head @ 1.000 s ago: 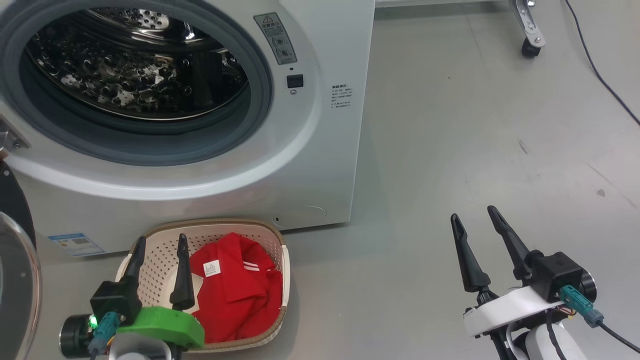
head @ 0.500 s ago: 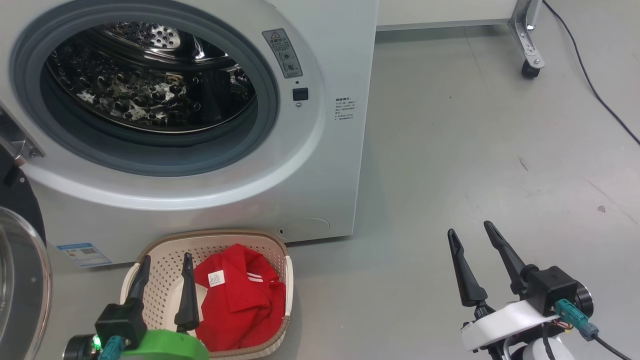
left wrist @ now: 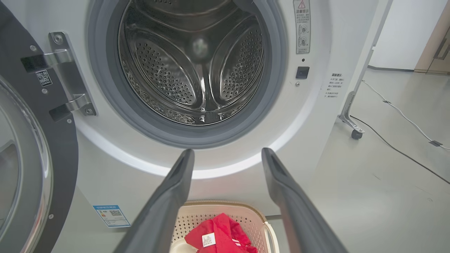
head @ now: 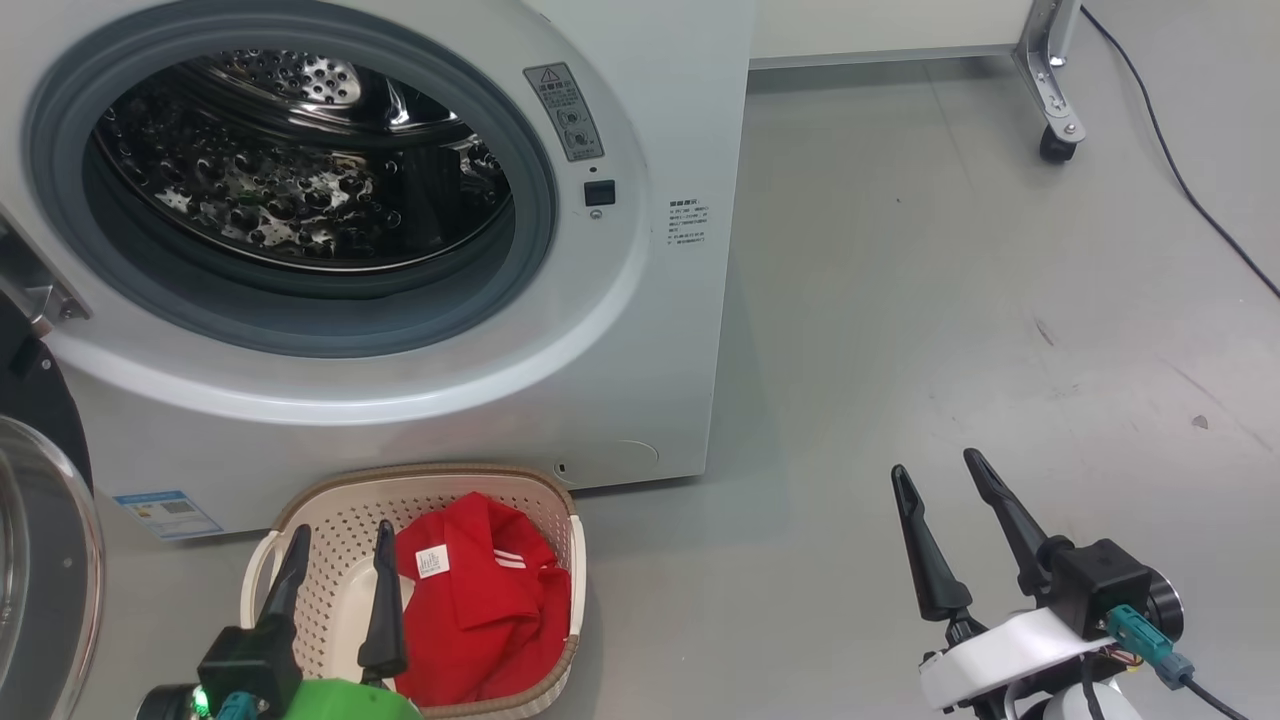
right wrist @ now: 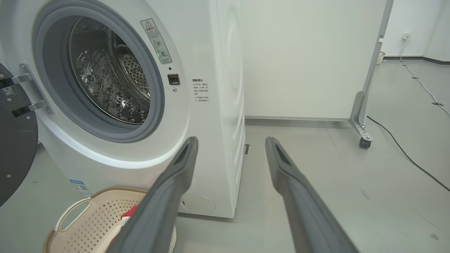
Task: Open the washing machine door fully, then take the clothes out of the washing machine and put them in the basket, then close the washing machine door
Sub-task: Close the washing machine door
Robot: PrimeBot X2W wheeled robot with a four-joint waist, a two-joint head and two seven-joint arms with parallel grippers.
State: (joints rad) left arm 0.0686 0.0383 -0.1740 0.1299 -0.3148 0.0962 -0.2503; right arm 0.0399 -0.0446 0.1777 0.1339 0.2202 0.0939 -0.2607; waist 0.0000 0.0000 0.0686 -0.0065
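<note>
You have the washing machine [head: 660,330] at the back left of the floor, the washing machine door [head: 50,600] standing out at its left. The basket [head: 420,472] sits on the floor just before it, the clothes [head: 490,610] in its right half. Your left gripper [head: 342,528] hangs over the basket's left half, and your right gripper [head: 935,462] is well apart to the right.

Not much going on tbh: the whole head view has shifted, so the washing machine [head: 640,330] and the basket [head: 420,472] sit a bit lower in frame, and the left gripper [head: 342,528] has eased back from the basket's far rim toward its near side, a touch to the right.
</note>
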